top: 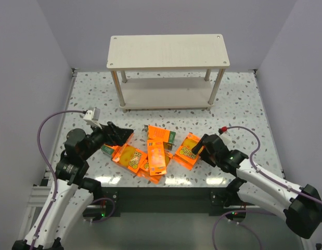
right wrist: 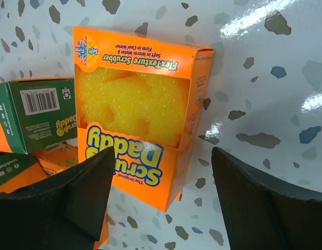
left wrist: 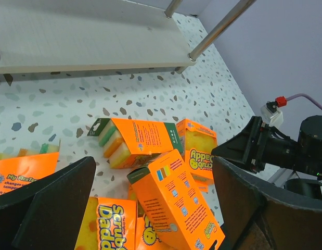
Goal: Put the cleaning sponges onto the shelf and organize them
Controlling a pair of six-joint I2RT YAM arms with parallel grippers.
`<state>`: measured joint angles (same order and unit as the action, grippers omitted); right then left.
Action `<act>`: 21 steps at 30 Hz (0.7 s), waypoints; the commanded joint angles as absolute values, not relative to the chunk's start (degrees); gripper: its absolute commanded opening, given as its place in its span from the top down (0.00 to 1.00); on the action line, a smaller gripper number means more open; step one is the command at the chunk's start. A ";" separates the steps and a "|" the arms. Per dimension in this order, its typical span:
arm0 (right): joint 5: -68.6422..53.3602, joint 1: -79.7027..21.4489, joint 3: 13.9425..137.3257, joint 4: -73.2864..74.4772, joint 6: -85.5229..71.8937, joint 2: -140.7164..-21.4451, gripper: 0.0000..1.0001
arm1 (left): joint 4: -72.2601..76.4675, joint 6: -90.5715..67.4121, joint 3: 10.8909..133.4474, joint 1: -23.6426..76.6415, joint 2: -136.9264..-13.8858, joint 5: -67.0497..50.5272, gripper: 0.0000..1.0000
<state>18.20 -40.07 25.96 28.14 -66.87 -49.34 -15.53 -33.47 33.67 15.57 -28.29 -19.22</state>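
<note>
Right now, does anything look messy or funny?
Yes. The packs lie in a jumbled heap on the table in front of the shelf. They overlap, tilt and face different ways. The shelf holds none of them. Nothing looks torn or spilled.

a table [top: 254, 104] with a glossy white top, speckled all over with grey, brown and bluish flecks, fills the middle of the space. its near edge [top: 166, 190] shows as a dark strip. plain pale lavender-grey walls close it in on three sides: a back wall [top: 166, 15], a left wall [top: 25, 62] and a right wall [top: 301, 67]. bright white patches of glare [top: 106, 179] lie on the top near the front. a silver metal frame [top: 38, 195] shows below the left corner.
</note>
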 commanded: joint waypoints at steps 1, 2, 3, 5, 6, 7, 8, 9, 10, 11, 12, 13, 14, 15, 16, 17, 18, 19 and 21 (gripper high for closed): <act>18.37 -40.25 24.44 21.19 -72.06 -50.45 0.23 | -14.41 -34.63 32.87 15.82 -27.16 -19.42 0.00; 19.15 -40.34 24.09 21.27 -73.81 -50.19 0.23 | -14.50 -34.63 32.70 15.82 -26.98 -19.42 0.00; 20.29 -40.25 23.47 21.62 -74.70 -49.92 0.24 | -14.50 -34.72 32.35 15.82 -26.90 -19.42 0.00; 22.23 -40.25 22.59 21.19 -76.89 -49.31 0.25 | -14.68 -34.89 32.17 15.82 -26.46 -19.42 0.00; 22.58 -40.25 21.80 20.92 -77.08 -49.13 0.25 | -14.68 -34.89 32.08 15.82 -26.46 -19.42 0.00; 23.37 -40.34 21.71 20.48 -77.08 -49.48 0.25 | -14.76 -34.98 31.99 15.82 -26.37 -19.51 0.00; 23.73 -40.25 21.88 20.65 -77.08 -50.18 0.25 | -14.85 -34.89 32.08 15.82 -26.45 -19.51 0.00; 23.99 -40.17 22.75 21.09 -77.08 -51.93 0.25 | -15.11 -34.72 32.08 15.82 -26.63 -19.51 0.00; 24.52 -40.25 23.37 21.62 -76.91 -53.25 0.24 | -15.29 -34.63 32.25 15.82 -26.72 -19.60 0.00; 24.70 -40.17 24.51 22.14 -75.77 -54.22 0.24 | -15.47 -34.37 32.43 15.82 -26.63 -19.51 0.00; 24.87 -40.17 25.04 22.50 -75.33 -56.23 0.24 | -15.90 -34.37 32.52 15.82 -26.72 -19.42 0.00; 24.96 -39.82 25.57 22.59 -74.71 -56.95 0.25 | -16.00 -34.28 32.61 15.82 -26.63 -19.42 0.00; 25.13 -39.55 26.27 22.41 -73.05 -57.56 0.27 | -16.17 -34.28 32.69 15.82 -26.63 -19.25 0.00; 25.14 -39.20 26.63 22.41 -72.08 -58.18 0.28 | -16.43 -34.19 32.70 15.82 -26.46 -19.16 0.00; 25.05 -38.24 27.07 22.50 -70.94 -58.88 0.30 | -16.44 -34.28 32.70 15.82 -26.28 -19.07 0.00; 24.87 -37.80 27.51 22.76 -68.40 -59.23 0.35 | -16.52 -34.19 32.70 15.82 -26.19 -19.07 0.00; 25.05 -37.36 28.55 22.76 -66.81 -59.41 0.40 | -16.70 -34.28 32.61 15.82 -26.10 -19.07 0.00; 25.14 -36.31 29.26 23.02 -64.97 -60.02 0.43 | -16.96 -34.19 32.69 15.82 -25.93 -18.99 0.00; 25.31 -35.25 31.98 23.29 -56.90 -61.08 0.44 | -17.22 -34.10 32.70 15.82 -25.75 -18.98 0.00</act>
<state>21.89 -36.80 27.57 22.81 -67.13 -59.90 -16.62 -33.89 32.23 15.57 -26.37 -19.20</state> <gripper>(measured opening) 0.563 0.997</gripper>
